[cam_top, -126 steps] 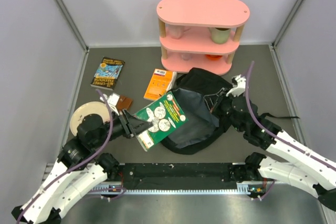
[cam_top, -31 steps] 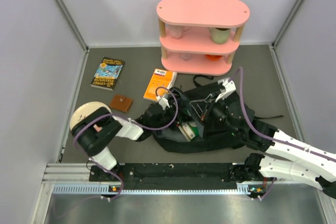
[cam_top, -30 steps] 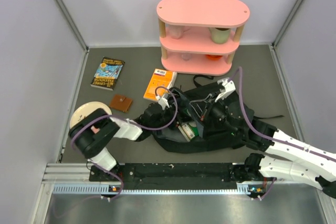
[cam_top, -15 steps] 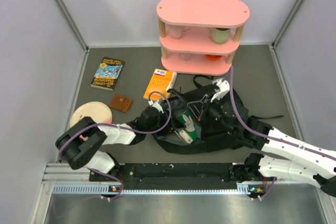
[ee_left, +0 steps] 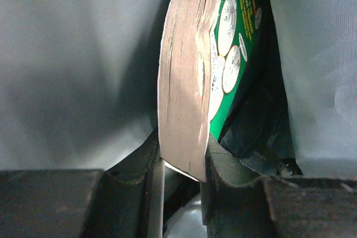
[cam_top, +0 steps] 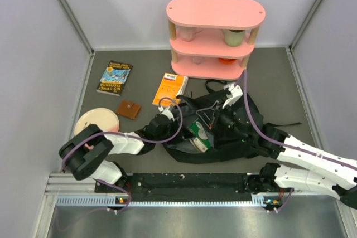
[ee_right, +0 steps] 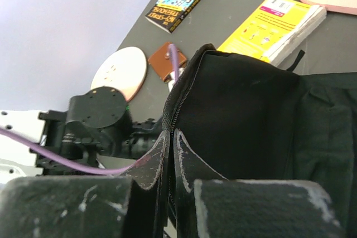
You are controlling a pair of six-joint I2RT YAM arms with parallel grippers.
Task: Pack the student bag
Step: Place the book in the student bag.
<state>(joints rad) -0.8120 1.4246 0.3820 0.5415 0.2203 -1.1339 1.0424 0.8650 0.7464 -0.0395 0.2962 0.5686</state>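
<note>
Bag (cam_top: 192,151) is seen lying on the dark table top, centre-right, just in front of the pink shelf (cam_top: 215,12) and between the two arms. Its mouth is turned toward the left arm. Left gripper (ee_left: 181,160) is reached into that mouth and is clamped on a green book (ee_left: 237,48), one finger on each side near the book's lower edge; the page block is seen edge-on in the left wrist view, with grey lining on both sides. From above, the book (cam_top: 198,134) shows only partly, at the opening, the rest being covered by black fabric. Right gripper (ee_right: 170,160) is pinched on the zippered rim of the bag (ee_right: 240,110), with the fabric edge caught between the closed fingers and the rim held raised above the table. The left arm's wrist is visible past that rim in the right wrist view. A yellow book (cam_top: 170,88) lies flat just left of the bag, near the shelf foot, close to the fabric; contact cannot be told. A blue book (cam_top: 115,77) lies well apart at far left. A small brown wallet (cam_top: 129,109) lies between the blue book and a pale round disc (cam_top: 96,121), which is near the left arm's elbow. A cup (cam_top: 234,37) stands on the middle shelf level, right side.
</note>
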